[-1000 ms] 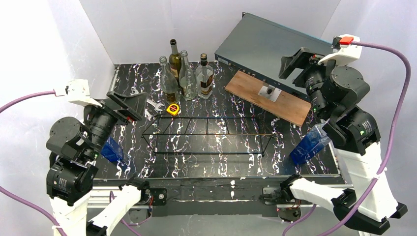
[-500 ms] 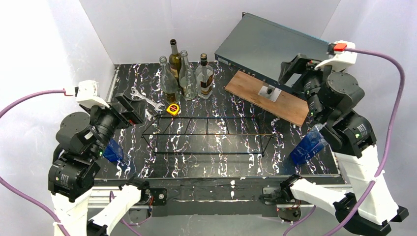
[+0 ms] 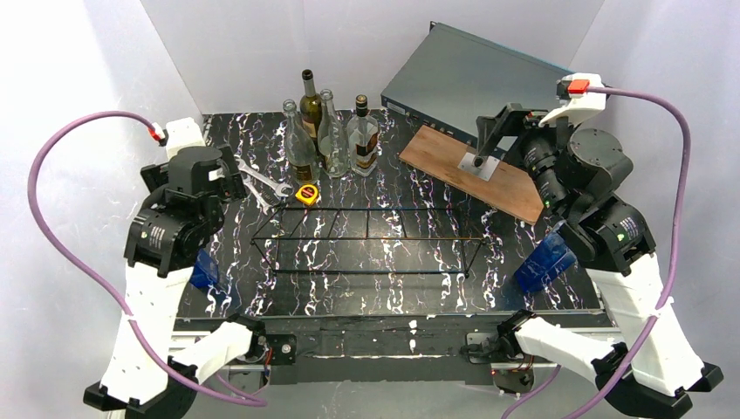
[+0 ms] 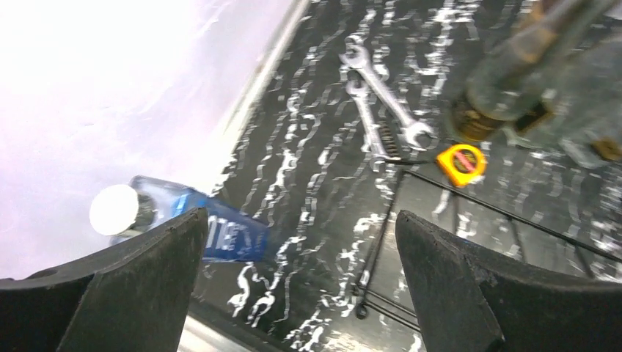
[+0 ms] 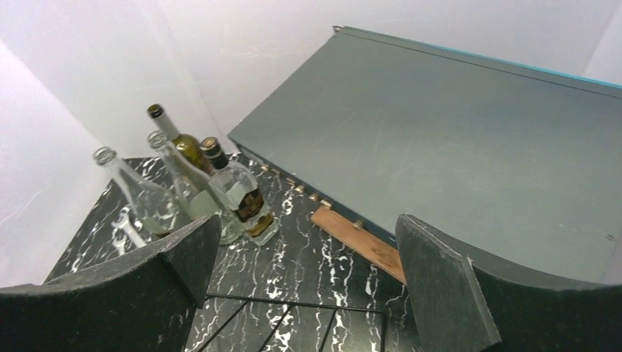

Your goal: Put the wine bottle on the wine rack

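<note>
Over the last second I have brought both arms down a little. The left end effector (image 4: pixel 301 220) now hangs over the back-left of the desk (image 3: pixel 393 288), to the left of the two wrenches (image 4: pixel 389 97) and the yellow tape measure (image 4: pixel 462 161). The right end effector (image 5: pixel 308 224) has barely moved. Both are released, jaws wide, with nothing between them. I read this as an approach only just begun, since no bottle has been touched yet.

The dark green wine bottle (image 3: pixel 309 103) stands upright at the back of the desk. It is packed against two clear glass bottles (image 3: pixel 298 144) and a squat labelled bottle (image 3: pixel 364 135), all behind the wine rack (image 3: pixel 375 237). The rack lies mid-desk and holds nothing.

The clear bottles look empty. I cannot tell what the green one or the squat one holds. A blue plastic bottle (image 4: pixel 191 227) with a white cap stands upright near the left edge. What looks like a second blue bottle (image 3: pixel 548 260) stands by the right arm. I cannot make out the contents of either.
</note>
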`<state>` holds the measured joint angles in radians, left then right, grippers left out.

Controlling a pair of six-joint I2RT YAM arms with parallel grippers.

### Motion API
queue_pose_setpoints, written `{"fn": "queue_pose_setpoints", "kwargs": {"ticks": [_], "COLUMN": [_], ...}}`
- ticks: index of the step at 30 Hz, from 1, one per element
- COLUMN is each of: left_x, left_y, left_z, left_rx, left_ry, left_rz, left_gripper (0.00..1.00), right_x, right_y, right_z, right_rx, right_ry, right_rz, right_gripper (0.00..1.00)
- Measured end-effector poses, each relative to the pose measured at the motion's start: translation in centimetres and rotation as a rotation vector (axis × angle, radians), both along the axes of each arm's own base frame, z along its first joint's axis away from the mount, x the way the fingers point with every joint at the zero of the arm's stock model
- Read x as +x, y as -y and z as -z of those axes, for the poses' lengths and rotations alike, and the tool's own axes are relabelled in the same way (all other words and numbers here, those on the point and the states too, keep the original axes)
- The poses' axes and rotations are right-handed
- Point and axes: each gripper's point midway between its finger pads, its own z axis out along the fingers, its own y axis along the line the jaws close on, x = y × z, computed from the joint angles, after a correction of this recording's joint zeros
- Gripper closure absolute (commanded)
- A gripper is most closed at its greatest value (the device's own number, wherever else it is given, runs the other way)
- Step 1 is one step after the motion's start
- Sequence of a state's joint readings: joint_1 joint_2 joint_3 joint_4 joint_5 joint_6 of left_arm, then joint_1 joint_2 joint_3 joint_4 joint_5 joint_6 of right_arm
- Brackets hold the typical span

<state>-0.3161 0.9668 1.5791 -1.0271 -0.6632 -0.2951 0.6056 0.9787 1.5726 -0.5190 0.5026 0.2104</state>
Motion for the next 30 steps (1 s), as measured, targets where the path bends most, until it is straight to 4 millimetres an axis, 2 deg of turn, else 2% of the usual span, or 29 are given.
{"fn": "queue_pose_setpoints", "kwargs": {"ticks": [4, 9, 14, 18, 20, 24, 30], "left_x": [-0.8, -3.0, -4.6, -4.5, -4.3, -4.1, -3.0], "left_y": [-2.9, -6.8, -10.4, -11.4, -12.0, -12.7, -13.1], "left_z": [0.4, -0.8, -0.9, 0.0, 1.3, 3.3, 3.7], "left_rx": [0.124, 0.263, 0.268, 0.249, 0.228, 0.168, 0.08], "left_ry": [-0.035, -0.022, -0.036, -0.048, -0.06, -0.079, -0.022], "left_rz": [-0.142, -0.325, -0.515, -0.578, -0.606, -0.646, -0.66], "left_gripper": [0.01, 0.01, 0.01, 0.01, 0.01, 0.11, 0.2], "right_x": [-0.1, 0.7, 1.5, 1.1, 0.9, 0.3, -0.1], "right_y": [-1.7, -4.1, -6.1, -6.9, -7.1, -7.6, -8.3], "right_z": [0.0, 1.2, 2.9, 2.6, 2.3, 1.9, 1.9], "right_rx": [-0.014, -0.04, -0.065, -0.05, -0.04, -0.012, 0.014], "right_ry": [0.004, -0.033, -0.086, -0.085, -0.079, -0.078, -0.089], "right_rz": [-0.09, -0.179, -0.248, -0.298, -0.312, -0.349, -0.389], "right_gripper": [0.02, 0.02, 0.02, 0.02, 0.02, 0.02, 0.02]}}
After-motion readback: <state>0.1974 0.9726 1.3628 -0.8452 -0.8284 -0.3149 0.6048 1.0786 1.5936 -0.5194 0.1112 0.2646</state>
